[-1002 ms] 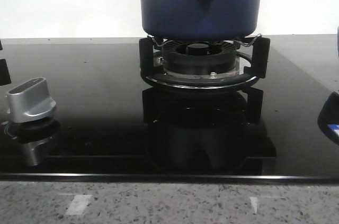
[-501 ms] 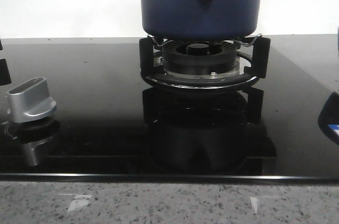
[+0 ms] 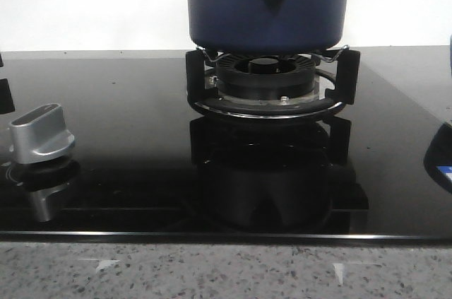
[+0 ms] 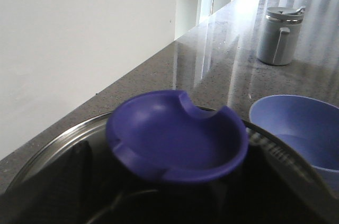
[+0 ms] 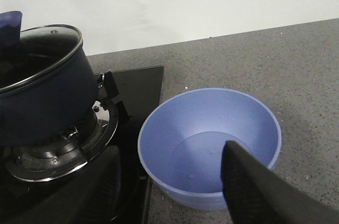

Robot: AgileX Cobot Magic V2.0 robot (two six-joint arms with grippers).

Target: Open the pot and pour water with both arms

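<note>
Left tool: its fingers show wide apart, so it is open; it hangs directly over the purple dished knob [image 4: 177,136] of the steel-rimmed glass lid [image 5: 39,52]. Right tool: two black fingers show wide apart, one over the near rim of the light blue round bowl [image 5: 209,147]; likewise open. The dark navy round pot [image 3: 268,6], still lidded, sits on the black burner grate [image 3: 272,83] of the glossy black cooktop [image 3: 127,136], at 9 o'clock of the bowl. A grey lidded jug [image 4: 279,36] stands far off on the speckled bench [image 5: 265,60]. Risk: an off-centre grip on the smooth knob could slip, dropping the lid or nudging the pot off its grate.
</note>
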